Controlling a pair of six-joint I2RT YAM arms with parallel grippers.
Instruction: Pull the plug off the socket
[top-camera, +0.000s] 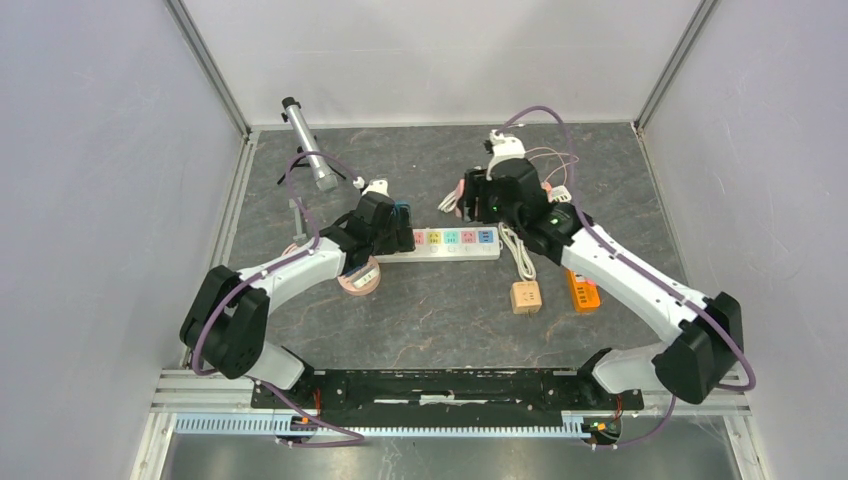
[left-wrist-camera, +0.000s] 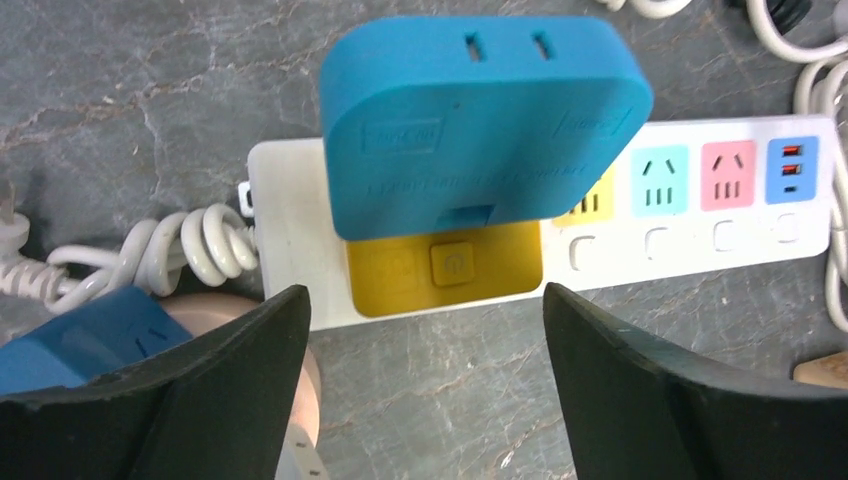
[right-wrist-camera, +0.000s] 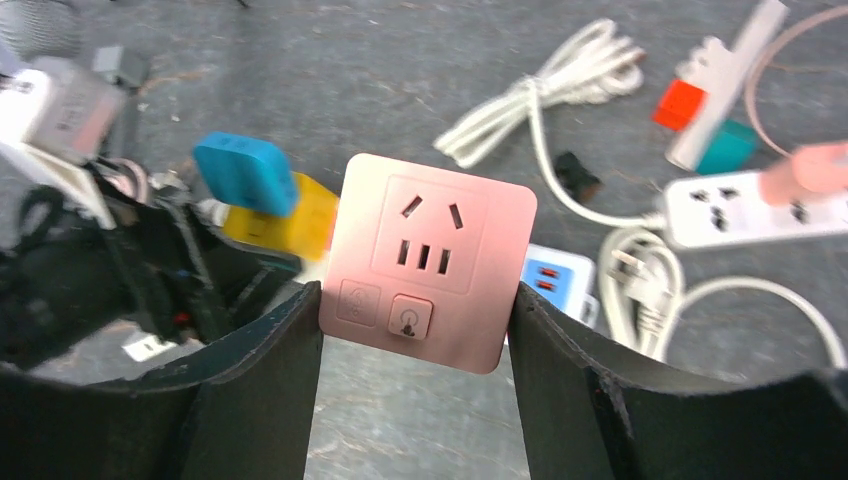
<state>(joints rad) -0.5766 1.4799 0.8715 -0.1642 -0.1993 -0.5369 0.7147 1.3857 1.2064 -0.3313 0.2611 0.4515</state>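
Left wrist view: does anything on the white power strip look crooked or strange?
Yes. The blue adapter on the yellow adapter on the power strip juts past the strip's far edge and seems tilted rather than flat, as if half pulled out. Whether its pins are inside cannot be seen.

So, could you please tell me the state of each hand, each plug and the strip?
Left hand: open, facing the blue plug, not touching.
Right hand: shut on the pink plug.
Blue plug: seated on the yellow adapter on the strip.
Pink plug: held off the strip.
Strip: lying flat, other sockets empty.
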